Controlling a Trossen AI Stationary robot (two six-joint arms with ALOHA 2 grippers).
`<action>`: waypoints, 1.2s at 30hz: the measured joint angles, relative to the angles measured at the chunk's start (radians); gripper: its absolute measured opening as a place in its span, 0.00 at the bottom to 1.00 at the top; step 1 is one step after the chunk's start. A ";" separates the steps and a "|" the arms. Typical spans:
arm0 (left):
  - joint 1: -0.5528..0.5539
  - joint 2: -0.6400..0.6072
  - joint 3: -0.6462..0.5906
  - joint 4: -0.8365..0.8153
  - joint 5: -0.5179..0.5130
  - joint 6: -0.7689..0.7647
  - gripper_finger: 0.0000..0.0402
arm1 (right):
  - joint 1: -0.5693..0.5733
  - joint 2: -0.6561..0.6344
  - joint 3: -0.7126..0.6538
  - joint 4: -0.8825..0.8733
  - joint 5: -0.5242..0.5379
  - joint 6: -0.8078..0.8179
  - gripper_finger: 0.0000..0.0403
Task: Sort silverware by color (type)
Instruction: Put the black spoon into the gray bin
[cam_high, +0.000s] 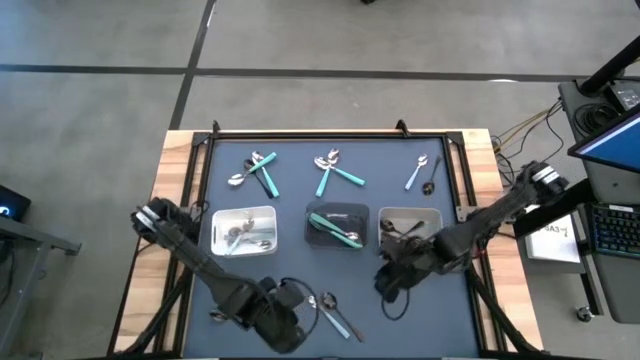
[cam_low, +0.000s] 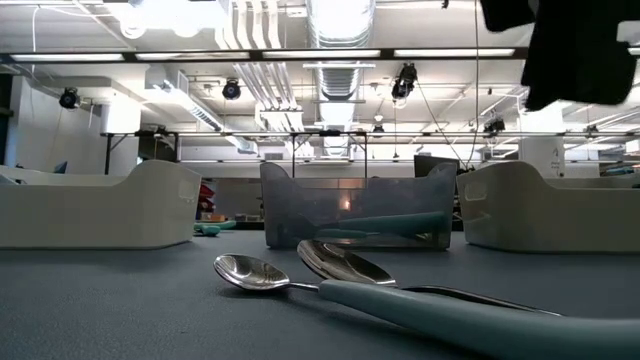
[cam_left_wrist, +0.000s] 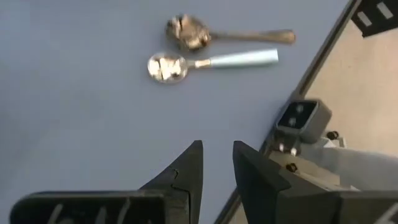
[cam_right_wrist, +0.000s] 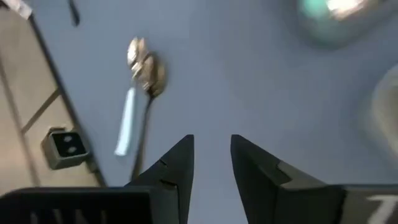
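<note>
My right fingers (cam_right_wrist: 211, 162) hang apart and empty above the dark blue desk (cam_high: 440, 310), just in front of the right-hand pale rectangular tray (cam_high: 411, 228), which holds a few dark pieces. My left fingers (cam_left_wrist: 216, 168) are slightly apart too, holding nothing, well above the near part of the desk.

The sorting looks partly done. The left white tray (cam_high: 243, 229) holds silver pieces and the middle dark tray (cam_high: 337, 226) holds teal-handled ones.

Still loose: a dark spoon and a light-blue-handled spoon (cam_left_wrist: 211, 62) lying side by side just beside my left arm, two mixed clusters of silver and teal cutlery (cam_high: 258, 170) near the far edge, and a small pair (cam_high: 422, 172) at the far right.
</note>
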 joint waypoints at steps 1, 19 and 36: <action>-0.010 0.000 0.000 -0.001 -0.001 -0.008 0.18 | 0.001 0.036 0.000 0.048 -0.022 0.008 0.23; -0.125 -0.011 0.000 -0.181 -0.009 -0.026 0.18 | 0.026 0.611 0.446 -0.027 -0.148 0.016 0.23; -0.210 -0.017 0.000 -0.206 -0.040 -0.143 0.18 | 0.022 0.823 0.789 -0.248 -0.128 -0.096 0.23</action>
